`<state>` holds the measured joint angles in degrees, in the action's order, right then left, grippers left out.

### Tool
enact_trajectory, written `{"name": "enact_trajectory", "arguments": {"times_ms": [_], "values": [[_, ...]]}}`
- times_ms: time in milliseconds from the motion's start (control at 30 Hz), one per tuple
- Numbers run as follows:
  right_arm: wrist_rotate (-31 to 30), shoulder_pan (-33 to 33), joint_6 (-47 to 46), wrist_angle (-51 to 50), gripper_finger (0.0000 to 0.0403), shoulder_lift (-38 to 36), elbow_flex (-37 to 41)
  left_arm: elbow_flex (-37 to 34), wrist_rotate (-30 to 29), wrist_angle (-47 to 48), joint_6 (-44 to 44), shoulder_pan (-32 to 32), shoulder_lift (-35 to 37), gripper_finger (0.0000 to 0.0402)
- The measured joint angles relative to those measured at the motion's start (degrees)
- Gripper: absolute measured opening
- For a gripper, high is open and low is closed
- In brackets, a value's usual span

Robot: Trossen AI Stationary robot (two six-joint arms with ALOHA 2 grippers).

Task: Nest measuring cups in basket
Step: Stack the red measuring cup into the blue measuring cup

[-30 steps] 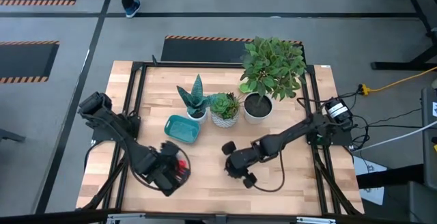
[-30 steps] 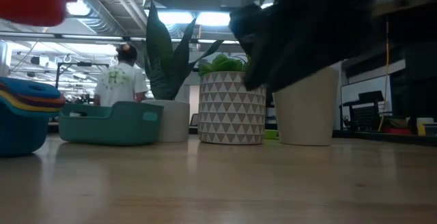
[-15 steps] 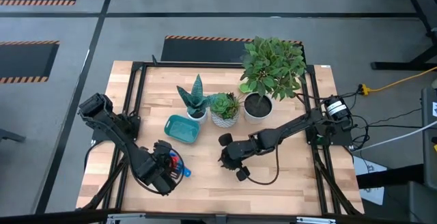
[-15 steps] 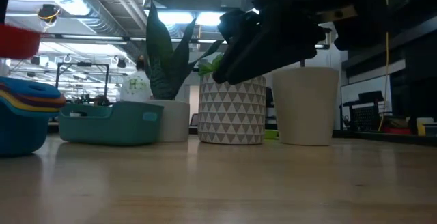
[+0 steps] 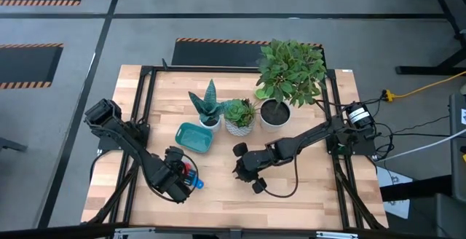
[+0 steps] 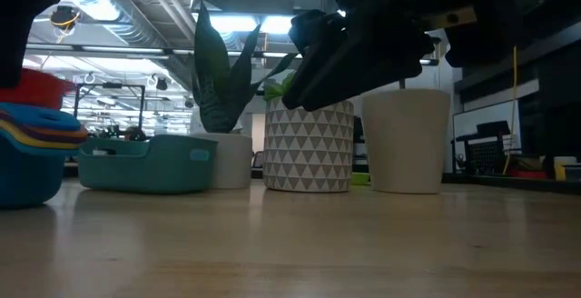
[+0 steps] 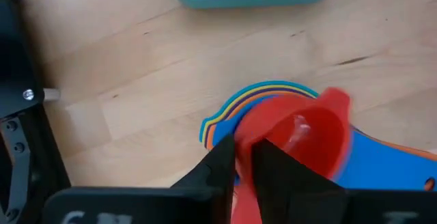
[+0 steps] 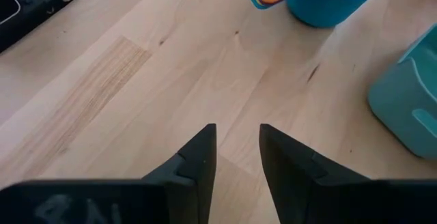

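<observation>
basket (image 5: 194,138): teal, on the desk (image 5: 306,195) just past the left gripper, beside the spiky-plant pot (image 5: 210,121); interior not clearly visible, no cup seen in it.
cup stack (image 6: 32,157): blue cup at the bottom with yellow, orange and lighter blue rims layered in it; sits on the desk directly under the left gripper, outside the basket.
red cup (image 7: 300,138): on top of the stack, bowl up, handle running back between the left fingers.
left gripper (image 7: 244,157): right above the stack; fingers (image 7: 220,166) close together with a narrow gap, red cup handle in that gap. Whether it is clamped or just being let go — cannot tell.
right gripper (image 8: 237,152): mid-desk, off the surface, nothing but bare wood between and below the fingers; fingers apart, holding nothing. Stack and basket corner lie ahead of it, well apart.
other pots: triangle-pattern pot (image 6: 307,145) and plain white pot (image 6: 408,141) stand in a row next to the basket, each with a plant.
</observation>
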<state>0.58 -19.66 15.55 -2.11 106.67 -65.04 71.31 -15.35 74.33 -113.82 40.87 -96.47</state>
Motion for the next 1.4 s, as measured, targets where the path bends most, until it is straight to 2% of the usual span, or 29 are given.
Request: {"name": "enact_trajectory", "arguments": {"times_ms": [300,433,633,900,1400], "values": [[0.02,0.0,-0.02,0.11,0.0117,0.0,0.0,0.0,1.72,0.21,0.4,0.01,0.0,0.007],[0.04,0.0,-0.02,0.11,0.0117,0.0,0.0,0.0,6.6,1.43,3.45,0.05,0.09,0.0073],[0.04,0.0,-0.04,0.11,0.0117,0.0,0.0,0.0,12.06,9.44,4.79,1.83,0.15,0.0073],[0.04,0.0,-0.04,0.11,0.0117,0.0,0.0,0.0,11.47,9.98,4.85,5.94,-0.41,0.007],[0.04,0.0,-0.07,0.11,0.0117,0.0,0.0,0.0,11.44,8.54,7.82,8.84,-8.15,0.0069]]}}
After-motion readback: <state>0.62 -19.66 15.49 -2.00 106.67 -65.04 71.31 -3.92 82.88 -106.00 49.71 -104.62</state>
